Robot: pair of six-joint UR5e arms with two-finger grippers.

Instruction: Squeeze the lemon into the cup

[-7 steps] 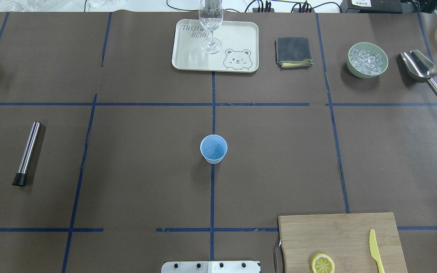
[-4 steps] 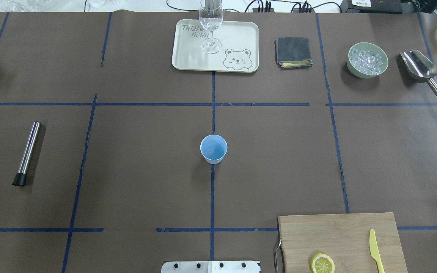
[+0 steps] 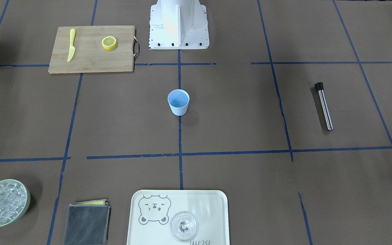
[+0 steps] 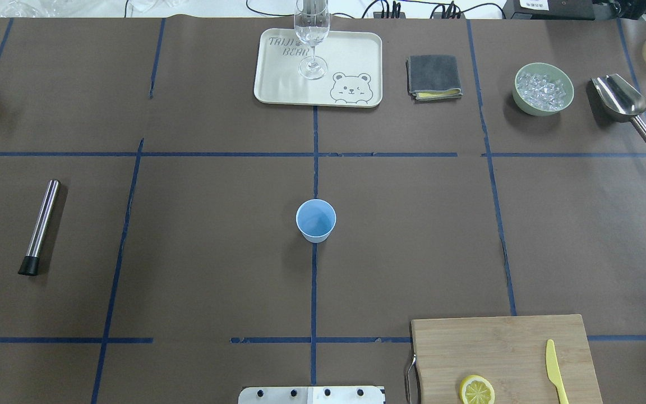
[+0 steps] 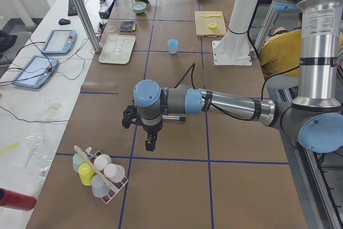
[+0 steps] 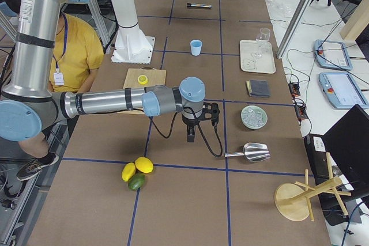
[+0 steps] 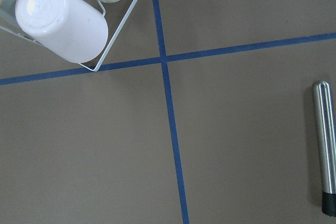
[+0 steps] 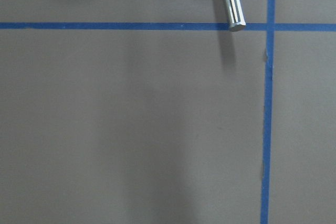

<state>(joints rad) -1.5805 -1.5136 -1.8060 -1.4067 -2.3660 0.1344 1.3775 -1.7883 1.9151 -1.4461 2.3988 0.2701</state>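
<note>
The light-blue cup stands upright in the middle of the table, also in the front view. One lemon slice lies cut face up on the wooden cutting board, also in the front view. My left gripper hangs over bare table far out on my left, near a cup rack. My right gripper hangs over the table far out on my right, near the scoop. Neither is near the cup or slice. I cannot tell if they are open or shut.
A yellow plastic knife lies on the board. At the far edge are a tray with a glass, a grey cloth, an ice bowl and a metal scoop. A steel tube lies left.
</note>
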